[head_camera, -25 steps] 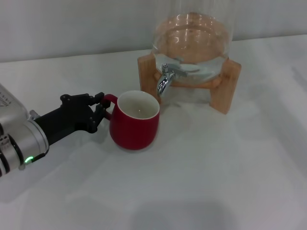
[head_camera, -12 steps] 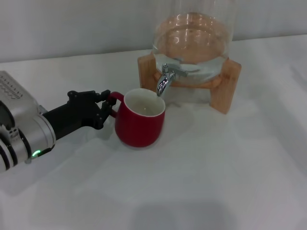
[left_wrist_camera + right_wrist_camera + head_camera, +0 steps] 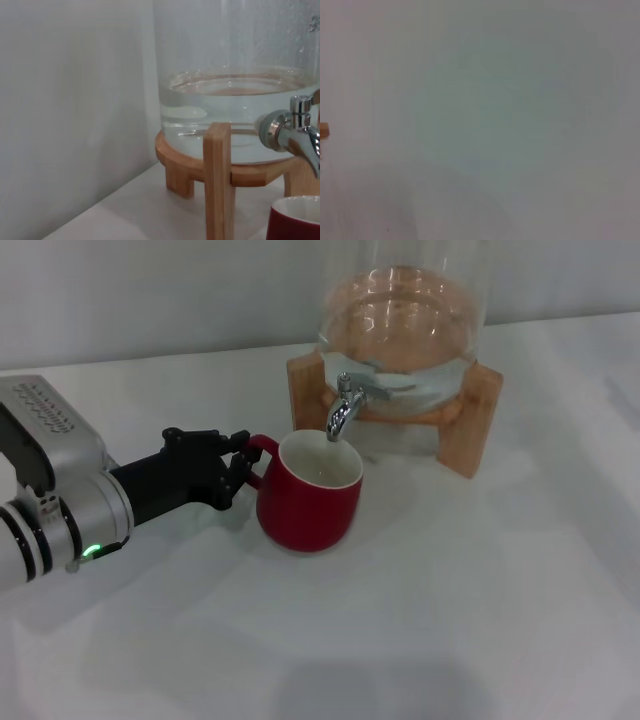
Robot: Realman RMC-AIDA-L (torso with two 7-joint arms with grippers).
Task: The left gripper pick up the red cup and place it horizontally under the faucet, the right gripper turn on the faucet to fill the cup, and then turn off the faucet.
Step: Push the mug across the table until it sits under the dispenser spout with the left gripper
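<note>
The red cup (image 3: pixel 308 503) is held slightly tilted over the white table, its white inside showing, its rim right below the spout of the chrome faucet (image 3: pixel 343 406). My left gripper (image 3: pixel 240 465) is shut on the cup's loop handle on the cup's left side. The faucet sits on the clear glass dispenser (image 3: pixel 405 335) in a wooden stand (image 3: pixel 468 418). In the left wrist view the faucet (image 3: pixel 295 134) hangs just above the cup's rim (image 3: pixel 295 218). My right gripper is out of view.
The dispenser holds water and stands at the back of the white table (image 3: pixel 450 620). A pale wall runs behind it. The right wrist view shows only blank pale surface and a sliver of wood (image 3: pixel 324 130).
My left gripper has carried the red cup to the right and a little back, from left of the faucet to directly under its spout.
</note>
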